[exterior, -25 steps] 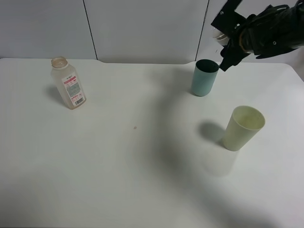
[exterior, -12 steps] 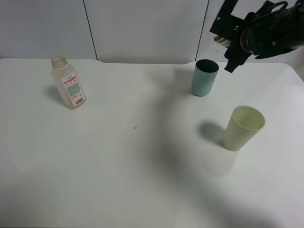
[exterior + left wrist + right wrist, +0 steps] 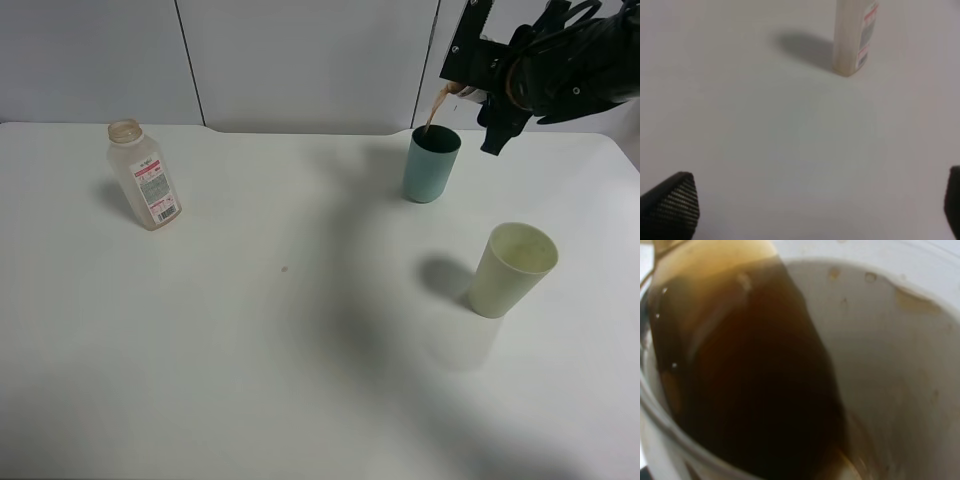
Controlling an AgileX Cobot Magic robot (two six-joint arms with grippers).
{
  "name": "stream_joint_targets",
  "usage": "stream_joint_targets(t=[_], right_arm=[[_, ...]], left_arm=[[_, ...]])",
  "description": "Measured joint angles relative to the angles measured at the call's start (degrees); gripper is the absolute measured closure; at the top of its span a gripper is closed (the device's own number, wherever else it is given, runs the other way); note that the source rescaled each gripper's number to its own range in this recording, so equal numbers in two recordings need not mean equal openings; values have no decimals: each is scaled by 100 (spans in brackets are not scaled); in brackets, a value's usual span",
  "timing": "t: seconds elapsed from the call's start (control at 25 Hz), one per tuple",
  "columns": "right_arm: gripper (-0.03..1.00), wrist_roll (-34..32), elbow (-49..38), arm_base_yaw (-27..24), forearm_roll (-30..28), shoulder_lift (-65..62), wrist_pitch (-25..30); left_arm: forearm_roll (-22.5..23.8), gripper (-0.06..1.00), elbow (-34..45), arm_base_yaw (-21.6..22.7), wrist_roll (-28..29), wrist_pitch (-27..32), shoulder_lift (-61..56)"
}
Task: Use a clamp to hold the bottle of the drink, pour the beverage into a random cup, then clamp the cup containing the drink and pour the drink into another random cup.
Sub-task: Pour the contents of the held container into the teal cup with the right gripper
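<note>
Exterior high: right pincer (image 3: 478, 88) grips a tilted white cup (image 3: 900, 340), brown drink (image 3: 436, 106) streaming over its rim into the teal cup (image 3: 431, 164).

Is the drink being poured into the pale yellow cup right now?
No, the brown stream falls from the white cup held by the right gripper into the teal cup; the pale yellow cup stands apart.

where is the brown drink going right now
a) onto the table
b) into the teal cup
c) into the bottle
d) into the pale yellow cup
b: a thin brown stream falls from the tilted white cup held by the right claw into the teal cup.
</note>
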State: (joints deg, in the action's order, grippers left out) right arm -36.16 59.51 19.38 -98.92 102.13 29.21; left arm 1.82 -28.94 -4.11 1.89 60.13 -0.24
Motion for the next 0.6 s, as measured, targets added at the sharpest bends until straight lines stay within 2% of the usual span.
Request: stream_joint_targets(t=[0.28,0.6], right_arm=[[94,279,0,0,0,0,246],[94,327,0,0,0,0,271]], left_arm=[[0,-6,0,0,0,0,0],[0,-6,0,0,0,0,0]])
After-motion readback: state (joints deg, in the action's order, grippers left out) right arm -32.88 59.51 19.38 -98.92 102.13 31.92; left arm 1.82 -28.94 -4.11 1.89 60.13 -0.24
